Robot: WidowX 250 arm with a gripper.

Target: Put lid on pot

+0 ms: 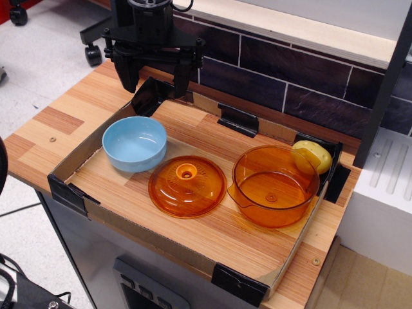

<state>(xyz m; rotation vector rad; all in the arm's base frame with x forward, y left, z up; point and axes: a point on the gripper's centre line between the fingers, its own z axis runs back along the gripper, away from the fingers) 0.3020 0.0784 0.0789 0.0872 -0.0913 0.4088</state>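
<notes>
Glossy, transparent orange plastic forms the lid (187, 186) and the pot (275, 185); the bowl (134, 143) is opaque, smooth light blue. My gripper (154, 78) is matt black. The table (58, 129) shows wood-grain laminate, edged with plain cardboard (77, 158).

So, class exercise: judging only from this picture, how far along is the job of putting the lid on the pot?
Nothing looks done yet. The lid lies flat on the tray floor, knob up, beside the pot, which stands uncovered. Nothing is in hand: the gripper hangs open and empty above the tray's back left corner, away from both. Left to do: grasp the lid, lift it, set it on the pot.
</notes>
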